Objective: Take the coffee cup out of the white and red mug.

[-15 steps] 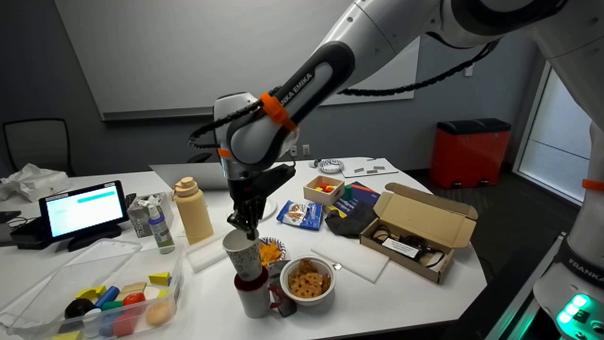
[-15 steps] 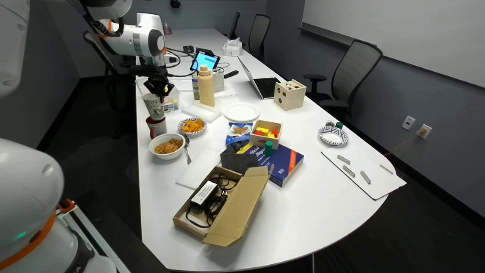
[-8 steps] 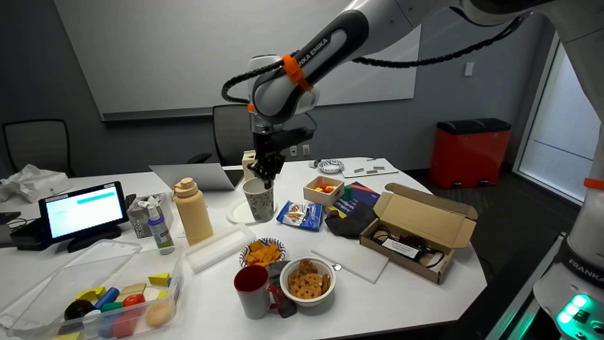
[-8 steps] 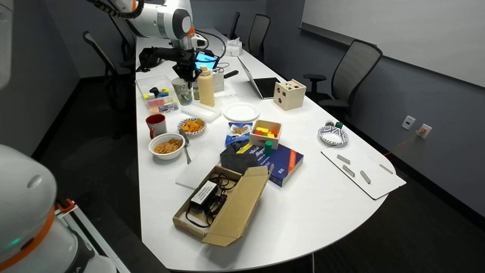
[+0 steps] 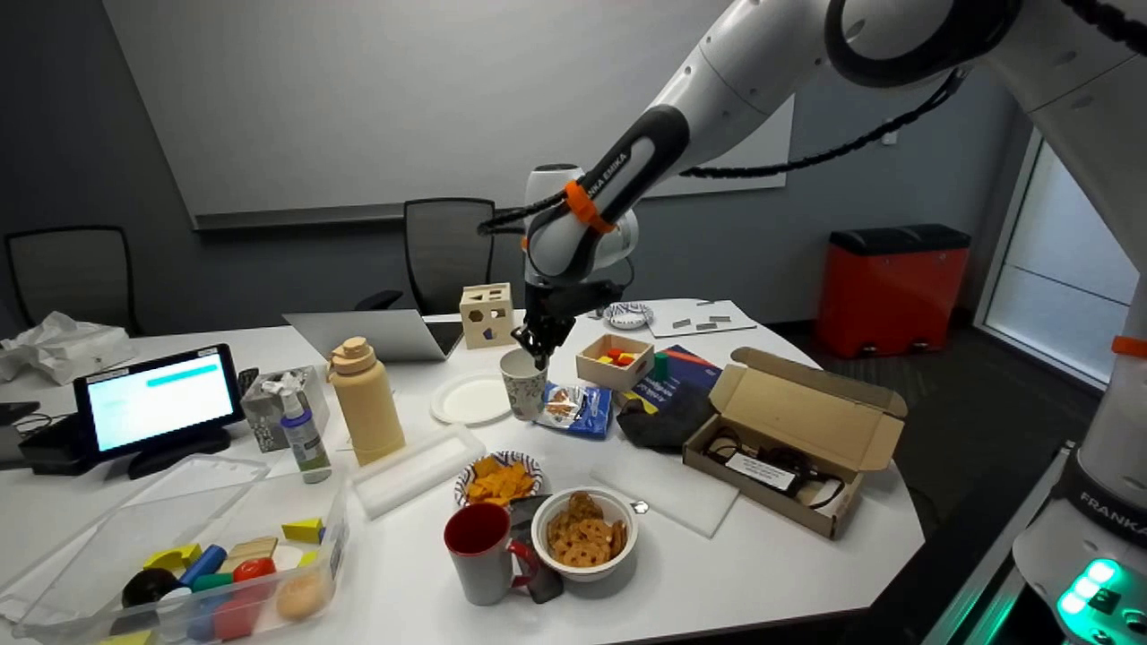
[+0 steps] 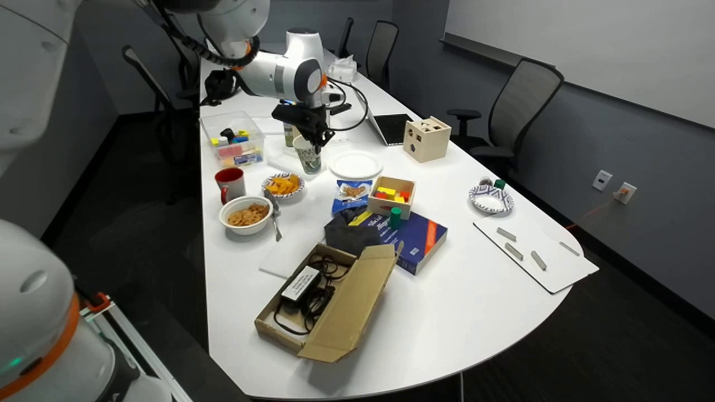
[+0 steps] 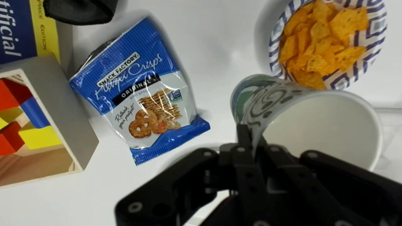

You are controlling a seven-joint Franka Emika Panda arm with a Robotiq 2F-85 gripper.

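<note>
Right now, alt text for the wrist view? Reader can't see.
Robot fingers pinch the wall of a patterned coffee cup at its rim, its white inside facing the camera. A bowl of orange chips is at top right, a blue pretzel bag left of center, a wooden box of colored blocks at the left edge and a book at top left.

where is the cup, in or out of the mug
Out. The gripper pinches the cup by its rim, well apart from the mug, whose red inside shows in both exterior views.
</note>
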